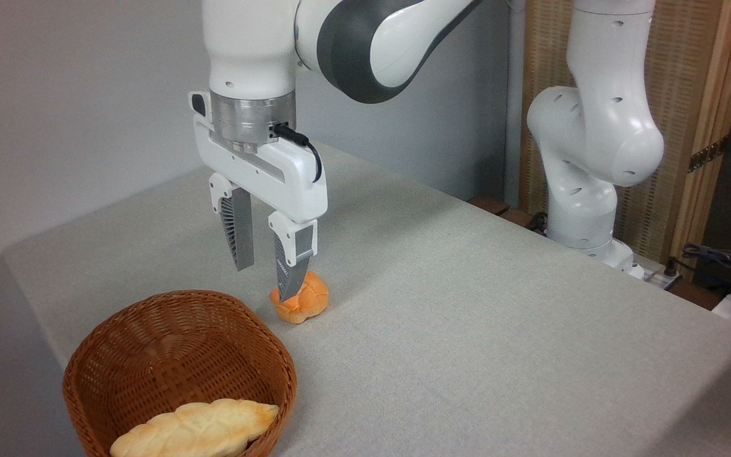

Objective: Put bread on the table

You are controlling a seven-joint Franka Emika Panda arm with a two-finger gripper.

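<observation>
My gripper (264, 276) hangs open above the table (467, 317); the bread (195, 429) lies at six o'clock in the basket (86, 374), long axis running three-to-nine.

Bun (302, 297) just below-right of the hand (266, 279): its left part is hidden behind the nearer finger (292, 273); can't tell if finger touches it. Bread (195, 429), well below the hand in the basket (175, 311): bottom cut off by frame edge, right end in full view. Basket base also cut off at the bottom. Arm (372, 44) above the hand runs out the top edge; its base (594, 190) far right, upper part cropped too. Bench (467, 330): near and right edges out of frame. Cables (721, 260) far right, too small and blurred to make out.
</observation>
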